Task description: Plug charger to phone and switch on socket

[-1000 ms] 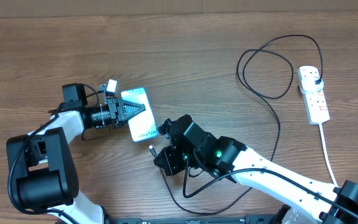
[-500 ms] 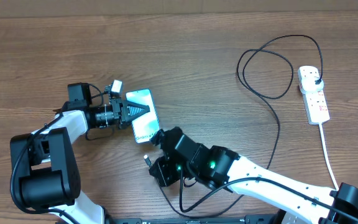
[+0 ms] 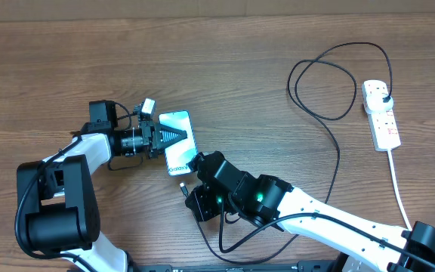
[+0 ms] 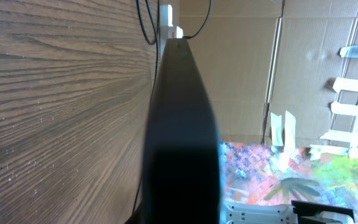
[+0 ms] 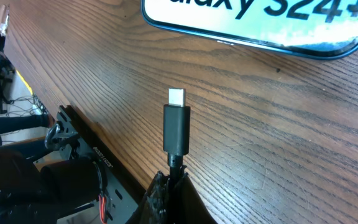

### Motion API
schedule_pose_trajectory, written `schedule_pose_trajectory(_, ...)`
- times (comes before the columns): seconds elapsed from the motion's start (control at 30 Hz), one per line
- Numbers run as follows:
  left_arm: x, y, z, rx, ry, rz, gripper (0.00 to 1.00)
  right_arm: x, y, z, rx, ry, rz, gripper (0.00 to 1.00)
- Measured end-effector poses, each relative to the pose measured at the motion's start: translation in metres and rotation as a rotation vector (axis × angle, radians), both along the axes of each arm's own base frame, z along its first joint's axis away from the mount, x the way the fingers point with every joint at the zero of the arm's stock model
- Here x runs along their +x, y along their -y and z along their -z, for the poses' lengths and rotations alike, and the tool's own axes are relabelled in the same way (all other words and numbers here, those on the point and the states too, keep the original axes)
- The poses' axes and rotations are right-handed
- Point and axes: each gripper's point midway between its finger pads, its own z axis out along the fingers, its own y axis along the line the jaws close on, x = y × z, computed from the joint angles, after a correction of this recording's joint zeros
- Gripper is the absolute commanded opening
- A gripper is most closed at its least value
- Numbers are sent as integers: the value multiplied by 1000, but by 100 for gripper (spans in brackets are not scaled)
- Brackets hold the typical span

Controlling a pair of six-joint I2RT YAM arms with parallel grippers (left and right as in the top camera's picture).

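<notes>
phone (image 5: 253,28) at the top right of the right wrist view, large dark lettering "alaxy S24+" along its near screen edge, first letter and letter tops cropped

Brown wood-grain table (image 3: 202,68), tan cardboard panels (image 4: 303,62) behind it, bright multicoloured patch (image 4: 260,168) beyond

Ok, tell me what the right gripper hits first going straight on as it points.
Likely the phone, at its bottom edge near a corner: the charger tip that the right gripper holds leads; height unclear.
</notes>
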Motion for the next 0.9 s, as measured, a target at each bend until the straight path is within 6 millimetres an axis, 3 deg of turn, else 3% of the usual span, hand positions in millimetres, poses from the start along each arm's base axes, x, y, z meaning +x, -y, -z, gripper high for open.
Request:
schedule_pose_trajectory(0.43, 2, 0, 0, 5, 23, -1, 4, 1, 1, 0, -3, 2, 6, 4)
schedule_pose_trajectory(0.9, 16, -2, -6, 25, 178, -2, 4, 6, 2, 1, -16, 22, 25, 4)
